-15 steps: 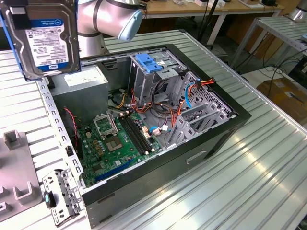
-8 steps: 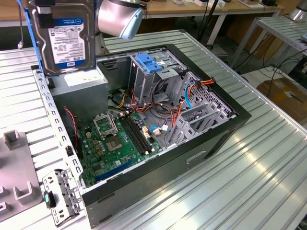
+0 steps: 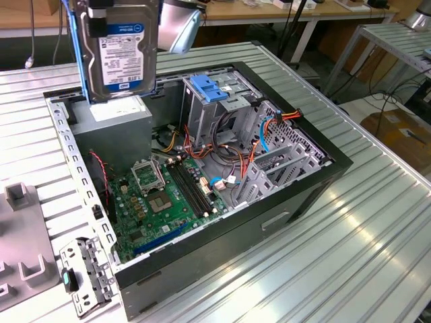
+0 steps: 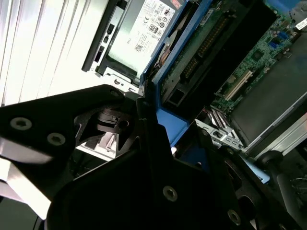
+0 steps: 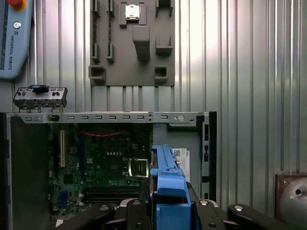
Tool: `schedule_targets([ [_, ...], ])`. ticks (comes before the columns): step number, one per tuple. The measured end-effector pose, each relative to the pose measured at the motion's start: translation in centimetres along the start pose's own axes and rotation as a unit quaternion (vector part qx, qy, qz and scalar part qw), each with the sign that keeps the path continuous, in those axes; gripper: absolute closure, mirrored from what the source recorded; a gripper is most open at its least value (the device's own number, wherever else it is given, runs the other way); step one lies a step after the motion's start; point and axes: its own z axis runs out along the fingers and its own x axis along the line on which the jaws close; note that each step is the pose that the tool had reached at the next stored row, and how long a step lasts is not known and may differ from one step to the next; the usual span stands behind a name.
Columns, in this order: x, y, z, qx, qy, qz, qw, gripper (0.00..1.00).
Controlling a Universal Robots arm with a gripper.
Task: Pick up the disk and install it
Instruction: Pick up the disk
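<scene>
**Step in hand:** The disk (image 3: 124, 50) is found lifted clear of the table (image 3: 350, 262) and held label-outward above the open computer case (image 3: 303, 195), over the power-supply box (image 3: 114, 116). Pick-up is judged complete; installation is not yet done. The grey drive cage (image 3: 225, 101) with its blue latch (image 3: 210, 89) lies toward the exterior view's right of the disk, apart from it.

**Requirement:** Seating is judged to call for the blue side rails to be lined up squarely with the cage opening, with the loose cables (image 3: 252, 145) beside it avoided.

**Tool:** In the first wrist view the tool (image 5: 169, 205) is seen clamped on the disk, one finger at each side of the blue rail (image 5: 168, 184). Nothing else is touched.
</scene>
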Motion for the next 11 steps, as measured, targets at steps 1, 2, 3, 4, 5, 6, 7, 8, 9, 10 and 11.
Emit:
schedule_targets([
  [1, 0.0, -0.44, 0.01, 0.0, 0.0, 0.0, 1.0, 0.63],
  [2, 0.0, -0.81, 0.01, 0.0001, 0.0, 0.0, 1.0, 0.63],
  [3, 0.0, -1.24, 0.02, 0.0, 0.0, 0.0, 1.0, 0.63],
  [4, -0.01, -1.61, 0.02, 0.0001, -0.0001, 0.0, 1.0, 0.63],
  [5, -0.01, -2.14, 0.03, 0.0, 0.0, 0.0, 1.0, 0.63],
  [6, -0.01, -2.54, 0.03, 0.0, 0.0, 0.0, 1.0, 0.63],
  [7, -0.02, -3.02, 0.03, 0.0, 0.0, 0.0, 1.0, 0.63],
  [8, -0.02, -3.36, 0.04, 0.0, 0.0, 0.0, 1.0, 0.63],
  [9, -0.02, -3.93, 0.04, 0.0, 0.0, 0.0, 1.0, 0.63],
  [10, -0.02, -4.3, 0.05, 0.0, 0.0, 0.0, 1.0, 0.63],
  [11, -0.02, -4.7, 0.05, 0.0, 0.0, 0.0, 1.0, 0.63],
])
